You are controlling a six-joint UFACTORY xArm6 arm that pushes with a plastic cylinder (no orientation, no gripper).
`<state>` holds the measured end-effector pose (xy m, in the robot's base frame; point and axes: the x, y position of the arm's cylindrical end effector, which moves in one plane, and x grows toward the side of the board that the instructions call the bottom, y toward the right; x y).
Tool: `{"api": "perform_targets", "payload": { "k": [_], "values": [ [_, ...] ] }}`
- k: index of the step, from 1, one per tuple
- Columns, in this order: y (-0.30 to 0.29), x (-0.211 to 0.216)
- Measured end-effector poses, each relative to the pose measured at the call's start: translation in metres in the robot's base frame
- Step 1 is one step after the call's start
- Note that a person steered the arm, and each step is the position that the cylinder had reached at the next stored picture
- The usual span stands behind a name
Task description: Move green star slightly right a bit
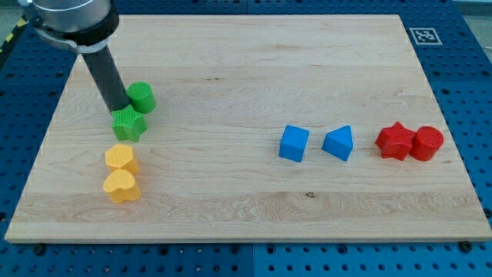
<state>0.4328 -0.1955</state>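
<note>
While my tip [121, 108] sits touching the green star [128, 123] at its upper-left edge, it is badly placed for a clean rightward shove; no pincer on this rig, just a rod. Green star lies near the wooden board's [246, 208] left edge, green cylinder [142, 98] just above-right of the star, nearly touching. Judgement: bring tip round to the star's left face, mid-height, then push short and straight right, keeping below the cylinder. Two yellow blocks [121, 174] just below the star, leave them. No containers anywhere
</note>
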Motion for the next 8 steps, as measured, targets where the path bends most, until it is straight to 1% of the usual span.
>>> {"api": "perform_targets", "payload": {
  "k": [2,5,8],
  "values": [
    [-0.051,0.0],
    [-0.05,0.001],
    [-0.018,0.011]
  ]
}}
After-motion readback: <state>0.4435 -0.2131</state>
